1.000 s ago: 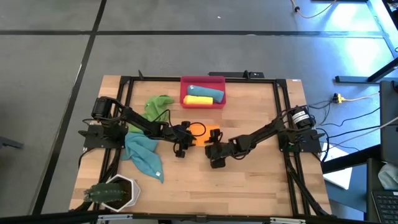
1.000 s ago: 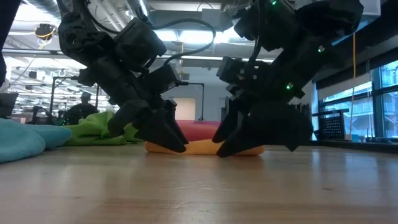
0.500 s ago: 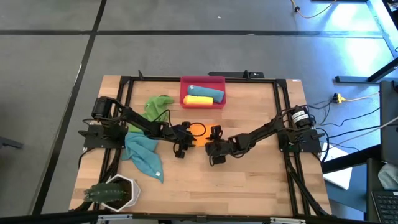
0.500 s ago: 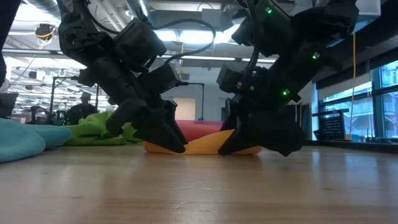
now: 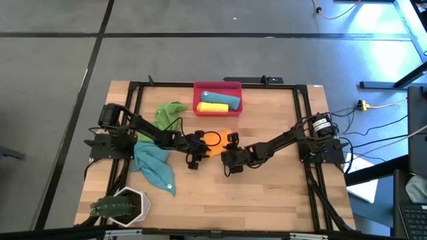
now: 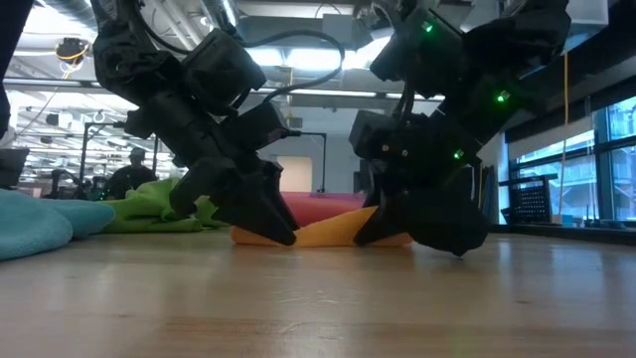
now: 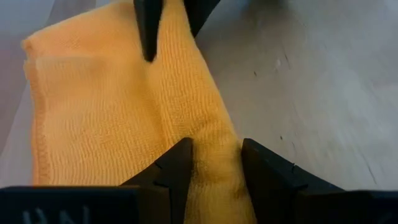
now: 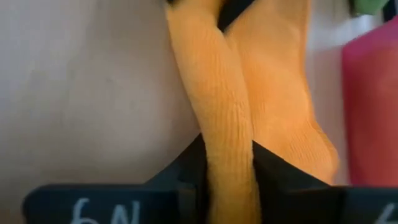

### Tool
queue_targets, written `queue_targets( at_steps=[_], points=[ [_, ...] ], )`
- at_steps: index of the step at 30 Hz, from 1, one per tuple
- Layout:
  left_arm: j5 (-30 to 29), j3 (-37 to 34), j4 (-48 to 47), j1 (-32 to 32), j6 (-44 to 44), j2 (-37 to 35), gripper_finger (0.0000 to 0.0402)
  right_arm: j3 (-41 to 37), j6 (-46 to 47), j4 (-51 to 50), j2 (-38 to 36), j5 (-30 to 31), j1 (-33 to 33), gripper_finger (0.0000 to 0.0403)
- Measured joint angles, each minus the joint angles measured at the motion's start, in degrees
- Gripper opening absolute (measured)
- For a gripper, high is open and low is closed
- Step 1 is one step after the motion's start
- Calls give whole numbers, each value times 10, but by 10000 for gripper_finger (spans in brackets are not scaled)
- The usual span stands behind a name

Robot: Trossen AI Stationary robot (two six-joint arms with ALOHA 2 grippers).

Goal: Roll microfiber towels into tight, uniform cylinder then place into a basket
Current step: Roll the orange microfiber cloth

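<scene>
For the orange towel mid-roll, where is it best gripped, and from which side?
Probably at the two ends of its folded ridge, where the left gripper and right gripper pinch it now. The orange towel lies flat on the table, and only the raised ridge gives the fingers something to close on, coming down from above.

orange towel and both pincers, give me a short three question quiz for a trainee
1. True or false: the left pincer and right pincer both pinch the same orange towel.
2. Which rolled towels already lie in the basket? A. green and orange B. blue and yellow C. none
3. Fill in: the loose green towel lies on the table beside the basket, on the ____ arm's side.

Key: 1 true; 2 B, the blue roll and yellow roll; 3 left.
</scene>
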Motion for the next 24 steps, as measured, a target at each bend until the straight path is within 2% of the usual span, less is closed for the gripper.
queue_targets(
  at_steps=[4,9,14,18,24],
  points=[
    [0,0,-3,0,-31,0,131,1,-8,-18,-10,11,12,111],
    [0,0,-4,0,-60,0,131,34,22,-100,-11,12,32,189],
    [0,0,-6,0,-61,0,131,61,38,-118,-12,14,53,253],
    [0,0,-6,0,-62,0,131,67,34,-105,-13,28,68,264],
    [0,0,-6,0,-62,0,131,67,57,-101,6,12,63,247]
  ],
)
